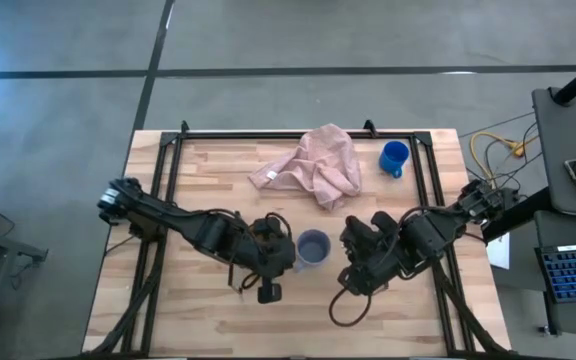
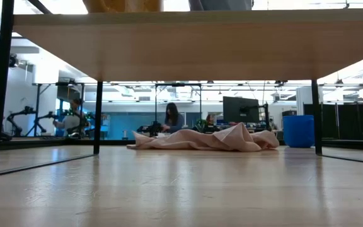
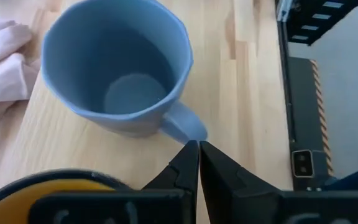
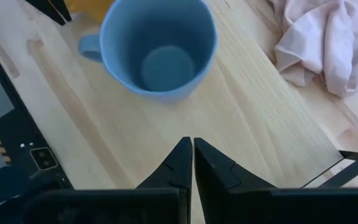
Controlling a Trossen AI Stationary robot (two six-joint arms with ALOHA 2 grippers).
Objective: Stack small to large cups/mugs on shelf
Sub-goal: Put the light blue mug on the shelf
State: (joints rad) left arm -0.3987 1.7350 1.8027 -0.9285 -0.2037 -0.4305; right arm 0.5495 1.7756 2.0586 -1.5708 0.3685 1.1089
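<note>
Nearest, the left claw (image 3: 199,163) and right claw (image 4: 192,160), both clenched and empty, flank the small grey handled mug (image 1: 313,246) upright on the light wooden shelf board (image 1: 218,310), apparently ready to nudge it; beyond lie the crumpled pink cloth (image 1: 313,166) and bright blue mug (image 1: 394,157).

My high camera looks straight down on the whole table, my low one sits level under the shelf (image 2: 181,44) facing the room, and both wrist cameras look closely down on the grey mug (image 3: 117,68).
</note>
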